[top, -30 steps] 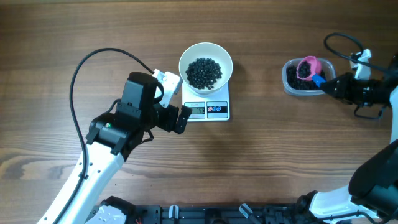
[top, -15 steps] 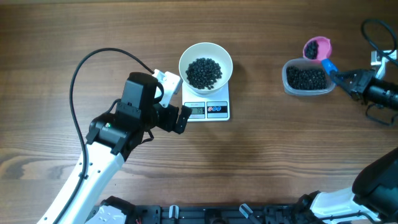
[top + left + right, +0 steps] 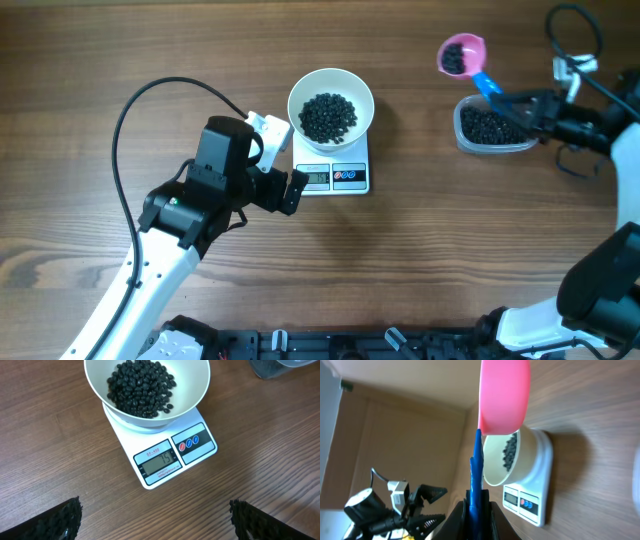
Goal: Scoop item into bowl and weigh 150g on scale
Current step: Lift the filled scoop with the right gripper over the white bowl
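1. The pink scoop (image 3: 461, 54) is carried by its blue handle (image 3: 488, 83), which is pinched in the right end effector (image 3: 512, 100). A dark load is seen in the cup, so the scoop is held level, presumably to stop anything rolling out.
2. The scoop is held just beyond the clear tub (image 3: 463, 136), where the rest of the black beans (image 3: 490, 125) lie.
3. The white bowl (image 3: 297, 95) is set squarely on the scale (image 3: 340, 178), so whatever is tipped in gets weighed directly. A heap of beans is already seen inside.
4. On the display (image 3: 159, 462), what looks like 75 is read. That is short of target, so more loads are judged necessary.
5. The left end effector (image 3: 288, 160) is spread wide with nothing gripped, just beside the scale. Its camera is trained on the readout, likely for monitoring.
6. Next, the load is to be carried across the tabletop (image 3: 450, 250) to above the bowl, where a slow tilt is called for.
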### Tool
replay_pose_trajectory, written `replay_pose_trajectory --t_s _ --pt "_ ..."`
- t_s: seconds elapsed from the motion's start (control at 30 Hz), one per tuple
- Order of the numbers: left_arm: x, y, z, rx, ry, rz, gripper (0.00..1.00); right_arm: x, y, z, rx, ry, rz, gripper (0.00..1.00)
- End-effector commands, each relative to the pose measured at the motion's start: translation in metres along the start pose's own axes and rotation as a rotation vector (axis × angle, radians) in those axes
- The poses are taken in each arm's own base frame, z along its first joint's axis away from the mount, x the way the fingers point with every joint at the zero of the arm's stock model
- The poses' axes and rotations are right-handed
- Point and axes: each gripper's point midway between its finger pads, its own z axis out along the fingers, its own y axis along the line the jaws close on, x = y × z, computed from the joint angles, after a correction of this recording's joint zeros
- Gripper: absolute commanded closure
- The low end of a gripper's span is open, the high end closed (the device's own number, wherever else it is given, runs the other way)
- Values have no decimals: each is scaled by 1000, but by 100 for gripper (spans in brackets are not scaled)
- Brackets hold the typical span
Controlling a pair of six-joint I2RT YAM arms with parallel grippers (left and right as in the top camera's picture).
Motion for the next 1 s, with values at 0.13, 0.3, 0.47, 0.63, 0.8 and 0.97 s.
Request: replay_pose_trajectory --t_s 0.13,0.3,0.47,0.63,0.8,0.97 --pt "2 -4 2 19 7 4 0 8 28 55 -97 115 11 96" --pt "2 -4 2 19 7 4 0 20 33 89 -53 175 -52 96" --pt "2 -4 2 19 7 4 0 37 20 119 89 227 -145 96" --pt "2 -4 2 19 7 4 0 53 8 142 206 282 -330 96" --pt "2 -4 2 19 7 4 0 70 2 161 300 345 -498 96" --pt "2 -4 2 19 7 4 0 75 -7 172 410 374 -631 96"
